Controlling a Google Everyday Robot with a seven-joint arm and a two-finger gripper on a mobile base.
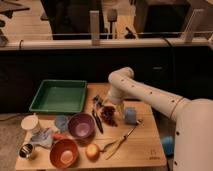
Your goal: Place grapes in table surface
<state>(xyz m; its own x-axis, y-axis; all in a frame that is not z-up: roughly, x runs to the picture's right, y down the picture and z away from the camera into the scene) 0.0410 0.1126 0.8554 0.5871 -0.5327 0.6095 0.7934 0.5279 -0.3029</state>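
Note:
The grapes [108,116], a small dark red-purple bunch, lie on the light-brown wooden table surface [142,145] near its middle, right of the purple bowl. My gripper [104,105] is at the end of the white arm, low over the table at the upper right edge of the bunch. It does not touch the grapes. A small dark logo mark [154,154] shows near the table's front right corner.
A green tray [59,95] is at the back left. A purple bowl [81,125], an orange bowl [63,153], a yellow-orange fruit [92,151], a black-handled utensil [97,123], yellow tongs [119,142], a blue block [131,115] and cups [31,123] stand around.

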